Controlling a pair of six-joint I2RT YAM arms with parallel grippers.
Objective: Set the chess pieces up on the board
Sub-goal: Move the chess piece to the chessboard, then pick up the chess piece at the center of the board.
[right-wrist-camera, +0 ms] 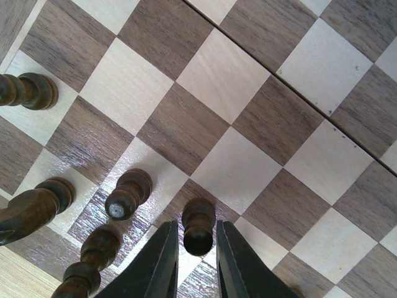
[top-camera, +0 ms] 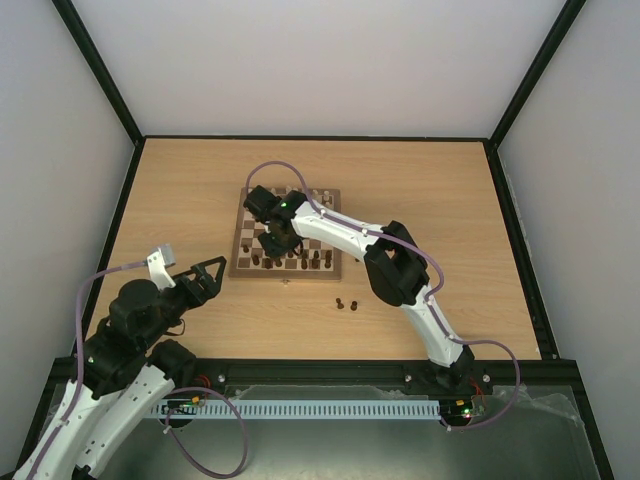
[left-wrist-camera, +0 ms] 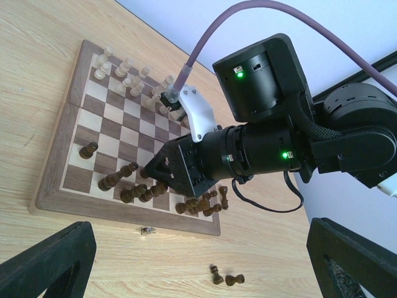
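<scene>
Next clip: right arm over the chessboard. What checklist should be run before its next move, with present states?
1. Right pincer straddles a single dark pawn: ok.
2. Firm grip on that pawn: cannot tell; contact is unclear.
3. Neighbouring pawn apart from the fingers: ok.
4. Left pincer open and off the board: ok.
5. Every dark piece on the board: not ok; three stray pieces sit on the table.
</scene>
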